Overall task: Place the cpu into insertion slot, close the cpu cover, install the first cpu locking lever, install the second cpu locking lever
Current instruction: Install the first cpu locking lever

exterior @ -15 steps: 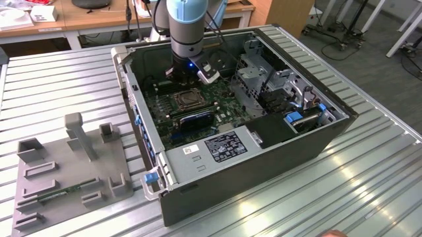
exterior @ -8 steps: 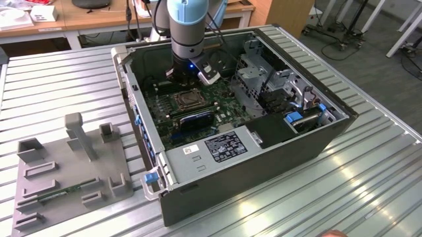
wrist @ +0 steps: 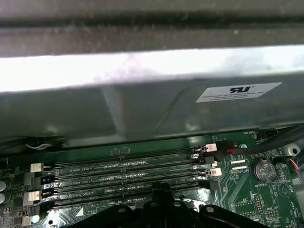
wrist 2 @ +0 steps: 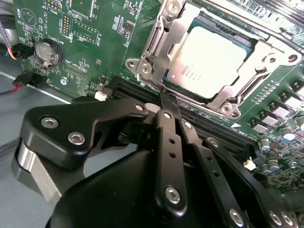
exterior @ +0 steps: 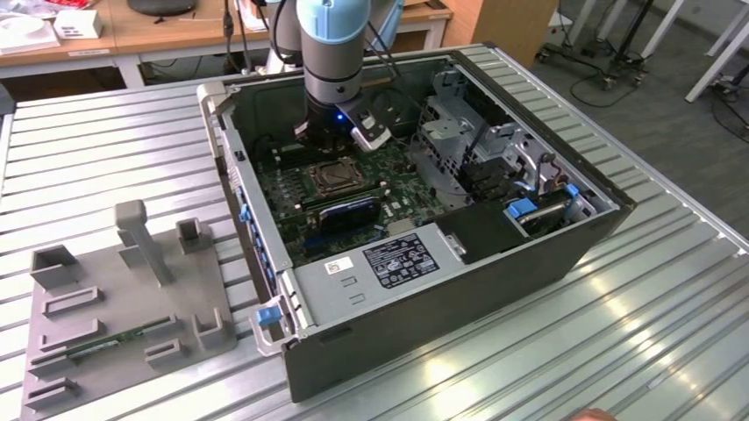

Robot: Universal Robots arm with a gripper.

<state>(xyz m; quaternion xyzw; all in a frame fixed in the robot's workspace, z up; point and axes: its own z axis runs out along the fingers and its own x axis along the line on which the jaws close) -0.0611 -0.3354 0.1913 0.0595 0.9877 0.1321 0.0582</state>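
My black gripper, fingers pinched together and empty, hovers just beside the silvery-tan square cpu already seated under the thin, springy silver cover frame, likely fragile, edge-handled only.

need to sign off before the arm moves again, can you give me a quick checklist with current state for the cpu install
1. The cpu seated in the insertion slot: ok, it lies flat inside in the second wrist view.
2. The cpu cover closed over the chip: ok, the frame lies down around it.
3. Locking levers latched: cannot tell from these views.
4. Gripper free of load: ok, the fingers are together with nothing between them.
5. Fingertips clear of the socket: cannot tell, they sit right at the cover's edge by the memory slots.
6. Arm clear of the computer case walls: ok in the exterior view.
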